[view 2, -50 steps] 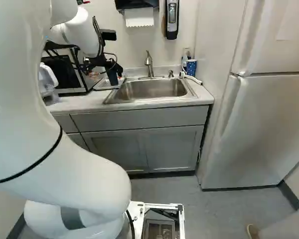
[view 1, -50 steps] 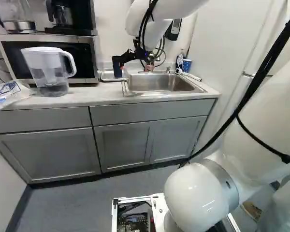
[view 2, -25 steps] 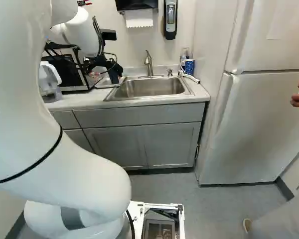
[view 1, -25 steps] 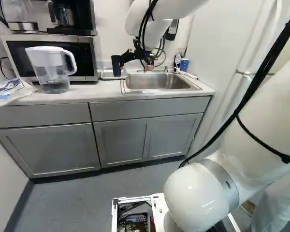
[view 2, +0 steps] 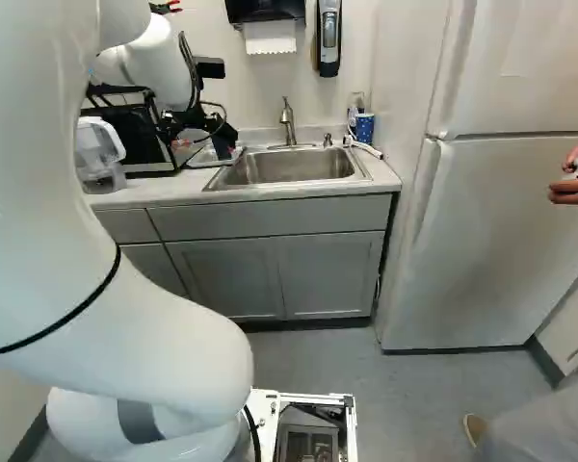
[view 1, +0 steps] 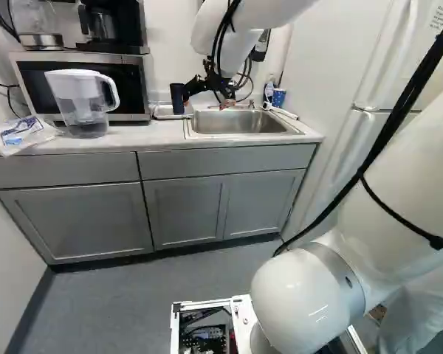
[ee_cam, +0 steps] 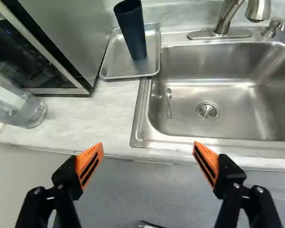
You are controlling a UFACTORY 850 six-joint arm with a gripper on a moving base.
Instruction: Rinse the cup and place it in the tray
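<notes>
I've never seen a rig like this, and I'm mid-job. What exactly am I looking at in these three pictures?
One white robot arm carries a black two-fingered gripper with orange pads. Two pictures look past the arm from behind, left and right; the third looks along the gripper from its wrist.

On the pale countertop, a clear pitcher with a white top stands before a microwave. A dark blue cup stands in a silver metal tray beside the steel sink, where a small spoon lies. The open gripper holds nothing.

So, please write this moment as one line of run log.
gripper: open | cup: upright on tray | spoon: in sink
</notes>
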